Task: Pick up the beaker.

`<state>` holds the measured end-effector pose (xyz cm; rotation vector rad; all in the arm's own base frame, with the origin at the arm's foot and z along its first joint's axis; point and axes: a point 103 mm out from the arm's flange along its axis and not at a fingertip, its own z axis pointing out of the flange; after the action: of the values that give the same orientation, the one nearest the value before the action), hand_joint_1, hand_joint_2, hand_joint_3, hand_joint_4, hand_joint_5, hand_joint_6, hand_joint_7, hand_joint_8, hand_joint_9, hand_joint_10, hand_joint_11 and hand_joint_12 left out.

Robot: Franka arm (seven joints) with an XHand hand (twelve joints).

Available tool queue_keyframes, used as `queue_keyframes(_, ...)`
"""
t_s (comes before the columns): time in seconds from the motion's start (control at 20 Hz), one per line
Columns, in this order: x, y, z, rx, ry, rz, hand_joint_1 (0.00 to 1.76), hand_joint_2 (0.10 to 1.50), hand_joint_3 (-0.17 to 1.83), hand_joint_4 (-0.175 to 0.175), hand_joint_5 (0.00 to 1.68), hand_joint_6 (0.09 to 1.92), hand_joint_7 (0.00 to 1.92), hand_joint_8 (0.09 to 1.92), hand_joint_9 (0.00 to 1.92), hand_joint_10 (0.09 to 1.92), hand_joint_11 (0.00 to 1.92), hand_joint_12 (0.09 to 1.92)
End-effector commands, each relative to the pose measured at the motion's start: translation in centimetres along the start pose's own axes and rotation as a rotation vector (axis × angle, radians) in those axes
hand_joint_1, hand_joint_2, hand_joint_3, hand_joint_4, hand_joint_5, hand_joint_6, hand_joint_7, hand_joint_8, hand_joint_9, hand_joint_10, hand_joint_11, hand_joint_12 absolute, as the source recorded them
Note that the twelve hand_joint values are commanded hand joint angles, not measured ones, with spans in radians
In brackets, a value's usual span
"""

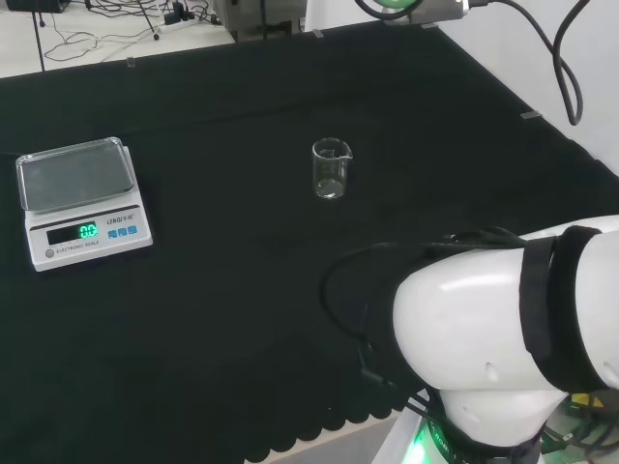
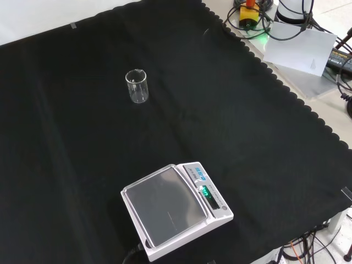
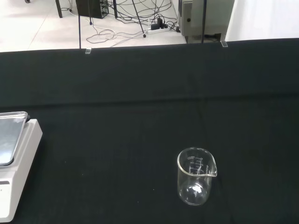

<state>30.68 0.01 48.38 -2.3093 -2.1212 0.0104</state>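
Beaker (image 1: pixel 331 168) upright on black cloth (image 1: pixel 232 290), scale (image 1: pixel 82 198) well apart, fingers' state indiscernible

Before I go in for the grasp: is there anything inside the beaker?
The beaker looks empty: clear glass, standing upright on the black cloth, which shows through its walls. A thin film of clear liquid at the bottom could not be ruled out.

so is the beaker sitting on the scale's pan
No, in the head view the beaker stands upright on the black cloth, well apart to the right of the scale, whose pan is bare.
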Motion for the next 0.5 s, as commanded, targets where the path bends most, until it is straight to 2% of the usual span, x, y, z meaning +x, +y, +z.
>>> queue_keyframes(0.05,0.14,0.28,0.23,-0.005,-0.009,-0.004,0.63,0.68,0.33,0.026,0.18,0.09,0.11,0.55,0.16,0.87,0.0,1.35)
queue_keyframes(0.2,0.37,0.65,0.5,0.001,-0.007,-0.007,0.6,0.71,0.31,0.026,0.22,0.09,0.11,0.65,0.17,0.86,0.0,1.32)
queue_keyframes(0.5,0.45,1.24,0.79,-0.002,-0.015,-0.008,0.6,0.71,0.3,0.026,0.23,0.09,0.1,0.67,0.17,0.85,0.0,1.32)
